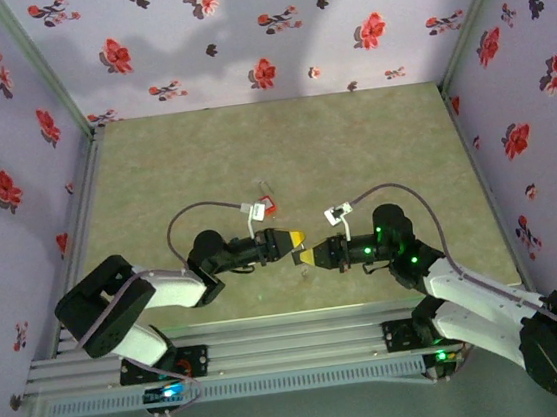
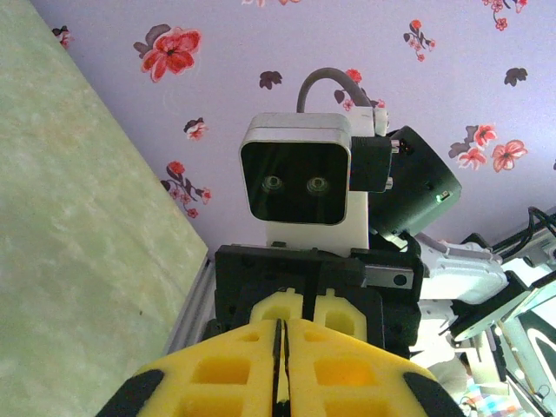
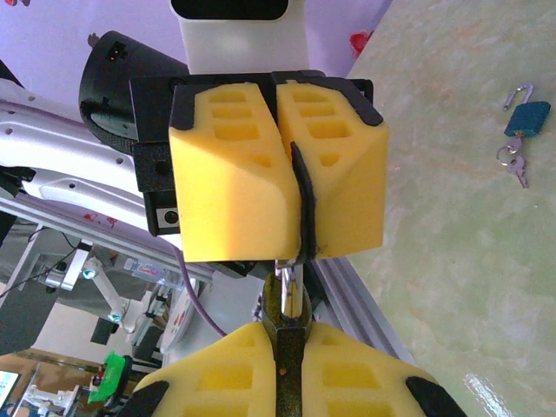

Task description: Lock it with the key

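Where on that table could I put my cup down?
Bare: the far half of the green mat, beyond the small red padlock and teal padlock, and its right side. Crowded: near middle, where left gripper and right gripper meet.

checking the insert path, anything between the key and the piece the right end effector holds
nothing visible: the key, pinched in the left end effector, reaches straight across the gap to the brassy piece in the right end effector

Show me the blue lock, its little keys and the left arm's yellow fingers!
blue lock (image 3: 527, 119): right wrist view, on its body.
little keys (image 3: 514, 167): right wrist view, on the bunch.
left arm's yellow fingers (image 3: 226, 174): right wrist view, on one finger's flat face.
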Controlling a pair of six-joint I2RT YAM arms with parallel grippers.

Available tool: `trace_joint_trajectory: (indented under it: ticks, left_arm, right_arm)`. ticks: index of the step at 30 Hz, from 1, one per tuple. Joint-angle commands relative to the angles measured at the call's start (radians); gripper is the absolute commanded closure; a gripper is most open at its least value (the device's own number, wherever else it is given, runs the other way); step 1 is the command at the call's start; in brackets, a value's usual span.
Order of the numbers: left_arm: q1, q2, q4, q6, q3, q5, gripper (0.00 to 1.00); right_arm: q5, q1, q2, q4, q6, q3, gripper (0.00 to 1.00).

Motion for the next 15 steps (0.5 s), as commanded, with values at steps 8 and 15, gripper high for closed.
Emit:
trace_joint_trajectory:
  ticks: [8,15]
  left_arm:
    - [-0.045,0.008,-0.103,0.008,-0.034,0.156,1.0]
    - [0.017,0.019,-0.103,-0.075,-0.048,0.059,1.0]
  right_arm:
    - [0.071,-0.005,-0.015,0.167,-0.023,0.088,1.0]
    - [0.084,-0.005,-0.019,0.127,-0.05,0.093,1.0]
